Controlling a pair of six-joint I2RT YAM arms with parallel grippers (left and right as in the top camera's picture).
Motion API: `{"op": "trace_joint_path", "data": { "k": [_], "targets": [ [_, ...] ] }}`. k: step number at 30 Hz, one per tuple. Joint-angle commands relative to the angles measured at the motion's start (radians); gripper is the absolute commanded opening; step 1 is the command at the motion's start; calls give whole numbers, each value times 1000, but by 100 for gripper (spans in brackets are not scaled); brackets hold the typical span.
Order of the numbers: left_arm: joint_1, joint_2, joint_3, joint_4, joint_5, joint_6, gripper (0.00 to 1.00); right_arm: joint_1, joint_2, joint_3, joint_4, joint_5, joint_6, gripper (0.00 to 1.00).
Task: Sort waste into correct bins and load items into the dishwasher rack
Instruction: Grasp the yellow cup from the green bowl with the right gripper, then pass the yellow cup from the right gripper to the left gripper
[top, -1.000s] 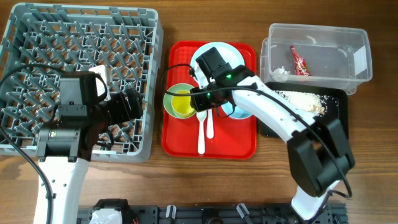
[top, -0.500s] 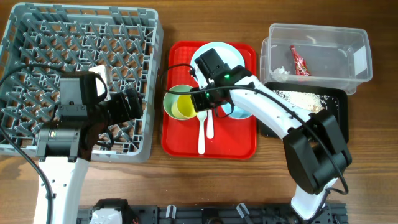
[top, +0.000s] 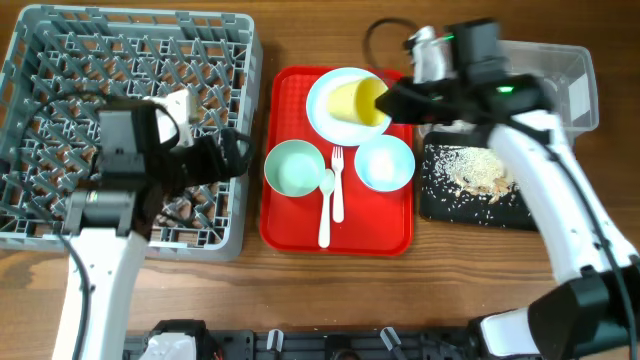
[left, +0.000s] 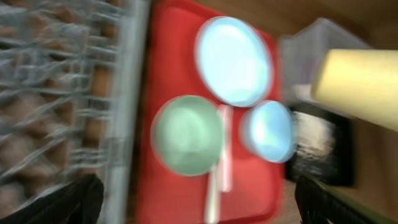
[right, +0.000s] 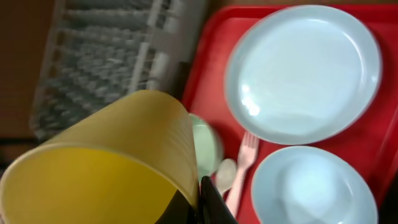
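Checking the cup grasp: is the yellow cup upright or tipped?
Tipped. The yellow cup hangs sideways over the white plate, rim pinched by the right gripper.

A brown wood-grain desk (top: 330, 290) with a grey rack and a red tray of dishes on it, evenly lit. A black bar (top: 350, 345) runs along its near edge.
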Motion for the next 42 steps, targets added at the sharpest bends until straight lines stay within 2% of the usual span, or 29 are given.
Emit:
{"op": "trace_joint_path", "data": {
  "k": [1,5,8,12,24,26,32,39,42],
  "targets": [
    [-6,95,17,84,356,-21,100,-56,10,-5,-35,-425,-192,4],
    [-6,186,17,266,675,-49,100,-55,11,-6,-52,-566,-248,4],
    [-24,243,17,399,798,-129,100,-53,11,-6,-51,-592,-250,4],
    [-84,285,17,536,867,-196,100,-52,11,-6,-51,-594,-249,4],
    [-293,291,17,853,866,-335,100,-47,11,-6,-49,-639,-248,4],
    [-304,291,17,879,863,-335,95,-40,11,-6,-49,-639,-249,4],
    [-311,291,17,896,859,-335,69,-23,11,-6,-43,-638,-248,4],
    [-311,291,17,896,850,-334,61,-23,11,-6,-45,-635,-248,4],
    [-311,291,17,895,813,-330,49,-23,11,-6,-45,-635,-246,4]
  ]
}}
